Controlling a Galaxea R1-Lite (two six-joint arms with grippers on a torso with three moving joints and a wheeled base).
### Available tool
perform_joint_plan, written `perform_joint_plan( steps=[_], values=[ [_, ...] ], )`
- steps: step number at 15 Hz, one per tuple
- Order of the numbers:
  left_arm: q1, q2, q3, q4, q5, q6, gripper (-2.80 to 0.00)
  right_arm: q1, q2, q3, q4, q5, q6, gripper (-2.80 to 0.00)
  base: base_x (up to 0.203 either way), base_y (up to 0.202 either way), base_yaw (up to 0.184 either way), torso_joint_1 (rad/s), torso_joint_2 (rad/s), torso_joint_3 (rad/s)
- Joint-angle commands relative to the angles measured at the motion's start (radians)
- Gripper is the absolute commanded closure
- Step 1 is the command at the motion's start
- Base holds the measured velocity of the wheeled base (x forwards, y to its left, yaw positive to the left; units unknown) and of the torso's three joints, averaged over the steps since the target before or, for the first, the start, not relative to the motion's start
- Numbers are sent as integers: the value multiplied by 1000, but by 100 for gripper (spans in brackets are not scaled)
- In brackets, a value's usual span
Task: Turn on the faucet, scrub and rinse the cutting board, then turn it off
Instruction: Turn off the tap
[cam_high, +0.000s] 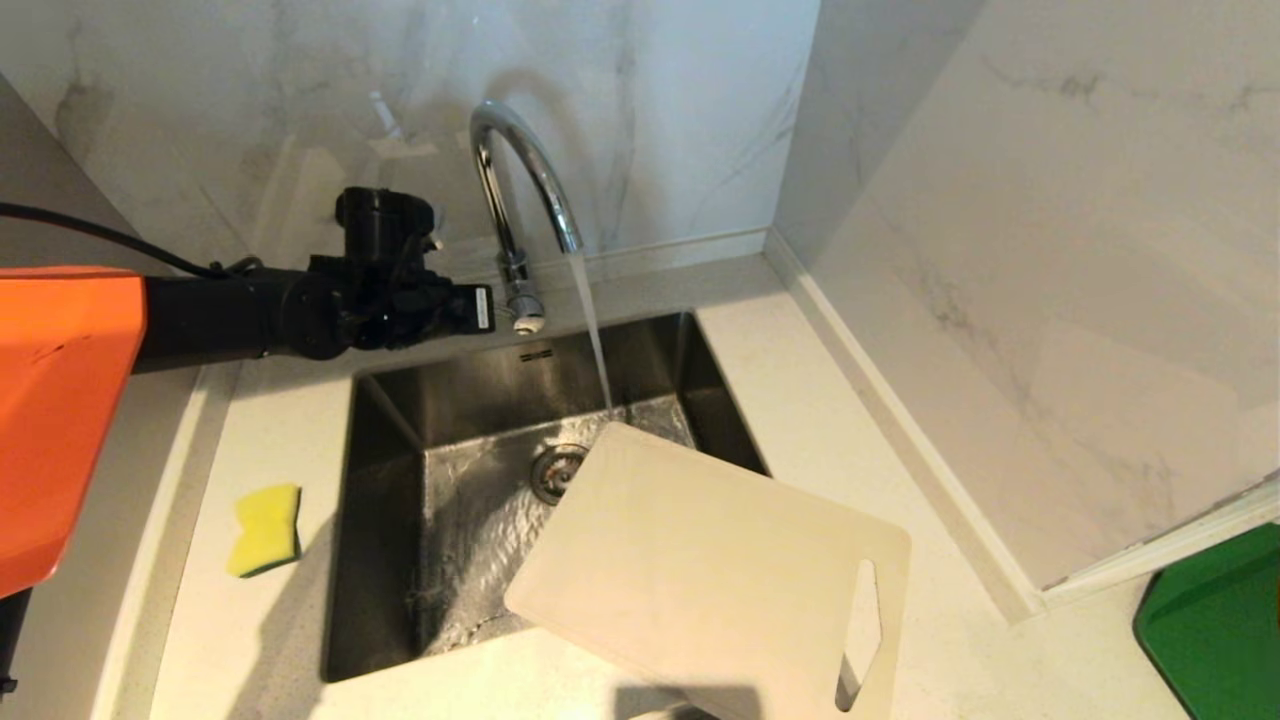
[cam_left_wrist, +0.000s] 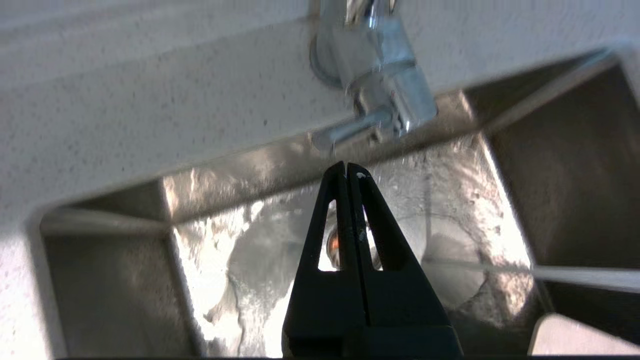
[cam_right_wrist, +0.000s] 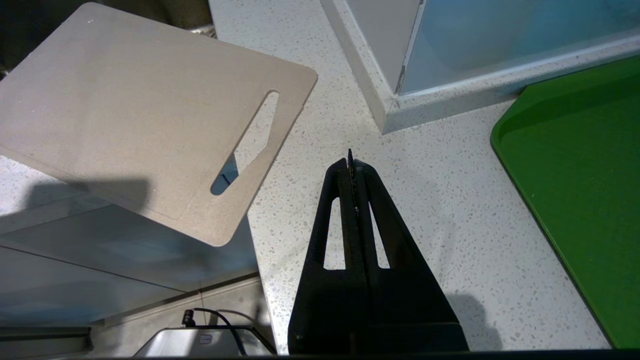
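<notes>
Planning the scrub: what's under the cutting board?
The cutting board bridges the sink corner and countertop; wet basin floor and drain show beside it. What lies directly beneath is covered.

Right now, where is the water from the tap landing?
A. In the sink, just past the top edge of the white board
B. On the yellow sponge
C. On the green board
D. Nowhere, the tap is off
A. The stream from the tap falls into the sink right at the far edge of the white board; the sponge sits on the counter to the side.
</notes>
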Motion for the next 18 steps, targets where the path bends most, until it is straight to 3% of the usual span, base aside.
perform_joint_plan(
  steps=[1, 7, 15, 18],
  values=[
    [1, 19, 0, -29, 1, 1, 0, 0, 1, 0, 0, 0, 0, 0, 0, 0, 0, 0, 0, 0],
    [1, 46, -2, -77, 1, 8, 0, 0, 1, 0, 0, 0, 0, 0, 0, 0, 0, 0, 0, 0],
    [18, 73, -2, -201, 1, 115, 0, 0, 1, 0, 0, 0, 0, 0, 0, 0, 0, 0, 0, 0],
    [21, 78, -2, -201, 1, 122, 0, 0, 1, 0, 0, 0, 0, 0, 0, 0, 0, 0, 0, 0]
  ],
)
